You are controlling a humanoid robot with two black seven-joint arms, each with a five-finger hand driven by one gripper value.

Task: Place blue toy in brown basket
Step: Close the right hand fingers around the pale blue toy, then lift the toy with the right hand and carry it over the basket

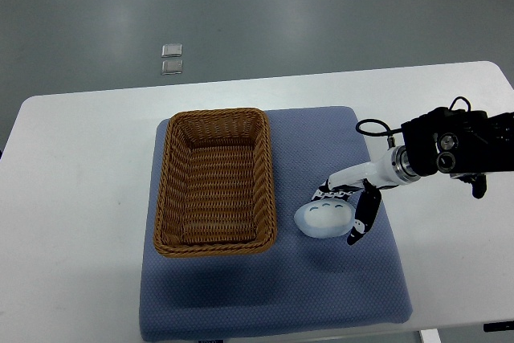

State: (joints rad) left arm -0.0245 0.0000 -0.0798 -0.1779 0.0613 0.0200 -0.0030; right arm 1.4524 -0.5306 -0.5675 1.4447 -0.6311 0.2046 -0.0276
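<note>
The right hand (347,208), black and white with jointed fingers, reaches in from three o'clock and curls loosely round the pale blue rounded plush toy (323,219) without lifting it. The toy lies on the blue padded mat (321,279), just beside the brown rectangular wicker basket (215,181), at its four o'clock corner.

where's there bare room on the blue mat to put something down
The blue mat is bare along its near edge, in front of the brown basket and the blue toy. The back right corner is bare too. It is crowded between basket and toy, where the right hand closes around the toy.
</note>
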